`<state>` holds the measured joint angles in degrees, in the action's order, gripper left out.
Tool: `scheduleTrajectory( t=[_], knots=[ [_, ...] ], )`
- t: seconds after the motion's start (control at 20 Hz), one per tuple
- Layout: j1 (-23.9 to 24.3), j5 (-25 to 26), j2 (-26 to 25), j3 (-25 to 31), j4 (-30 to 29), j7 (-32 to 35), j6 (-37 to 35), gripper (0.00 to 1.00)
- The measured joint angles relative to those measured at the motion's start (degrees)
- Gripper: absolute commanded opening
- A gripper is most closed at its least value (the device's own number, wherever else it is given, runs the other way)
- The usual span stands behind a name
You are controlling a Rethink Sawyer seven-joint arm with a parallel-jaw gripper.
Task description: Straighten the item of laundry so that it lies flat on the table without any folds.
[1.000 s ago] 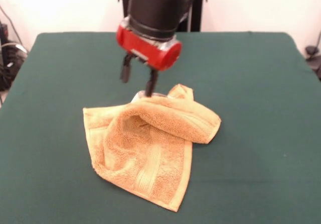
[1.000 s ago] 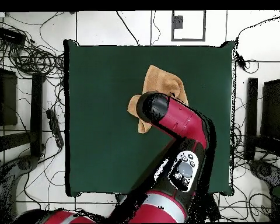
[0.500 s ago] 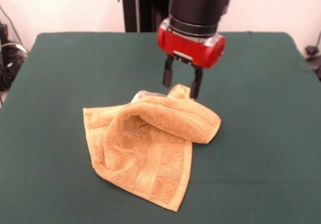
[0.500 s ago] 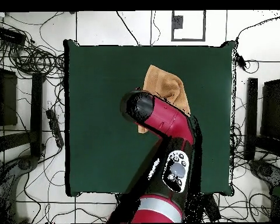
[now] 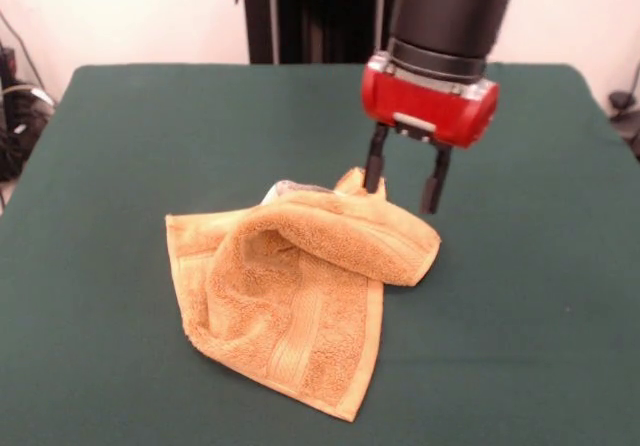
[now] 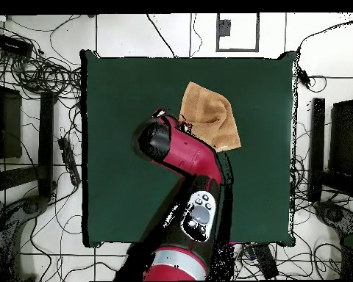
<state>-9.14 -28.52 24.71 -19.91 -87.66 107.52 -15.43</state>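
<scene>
just open, empty claw (image 5: 404, 182) above far corner of rumpled towel (image 5: 300, 296), w/ no contact.

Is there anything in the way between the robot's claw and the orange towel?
No, nothing visible is in the way. The gripper hangs open just above the towel at its far right corner, with only air between them. The towel lies crumpled and folded over itself on the green table, with nothing else near it.
</scene>
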Motion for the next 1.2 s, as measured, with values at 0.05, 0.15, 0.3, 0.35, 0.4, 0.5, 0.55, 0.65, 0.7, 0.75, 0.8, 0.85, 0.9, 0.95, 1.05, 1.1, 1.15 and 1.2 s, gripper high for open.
scheduleTrajectory(
  t=[0.05,0.15,0.3,0.35,0.4,0.5,0.55,0.65,0.7,0.75,0.8,0.85,0.9,0.95,1.05,1.1,1.15,1.2],
  knots=[
    [-0.68,-0.23,-0.35,-0.36,0.02,0.17,0.11,1.00],
    [-2.62,-0.80,-1.62,-1.55,0.06,0.80,0.11,1.00],
    [-4.24,-1.34,-3.34,-2.70,0.24,1.81,0.11,1.00],
    [-4.80,-1.56,-4.09,-3.18,0.32,2.35,0.11,1.00],
    [-5.21,-1.73,-4.75,-3.61,0.43,2.78,0.11,1.00],
    [-6.43,-2.24,-7.23,-5.23,0.84,4.42,0.12,1.00],
    [-6.59,-2.30,-7.74,-5.52,0.92,4.79,0.11,1.00],
    [-6.83,-2.42,-8.96,-6.14,1.13,5.58,0.11,1.00],
    [-6.88,-2.46,-9.96,-6.58,1.27,6.14,0.12,1.00],
    [-6.85,-2.43,-10.46,-6.78,1.34,6.40,0.11,1.00],
    [-6.77,-2.45,-11.60,-7.22,1.47,6.96,0.12,1.00],
    [-6.71,-2.46,-12.34,-7.50,1.54,7.26,0.12,1.00],
    [-6.65,-2.46,-13.05,-7.77,1.64,7.47,0.13,1.00],
    [-6.58,-2.47,-14.00,-8.12,1.84,7.62,0.28,1.00],
    [-6.59,-2.50,-14.53,-8.25,2.07,7.62,1.01,1.00],
    [-6.60,-2.53,-14.65,-8.25,2.16,7.62,1.43,1.00],
    [-6.65,-2.53,-14.68,-8.30,2.22,7.62,1.84,1.00],
    [-6.69,-2.53,-14.70,-8.35,2.26,7.62,2.06,1.00]
  ],
)
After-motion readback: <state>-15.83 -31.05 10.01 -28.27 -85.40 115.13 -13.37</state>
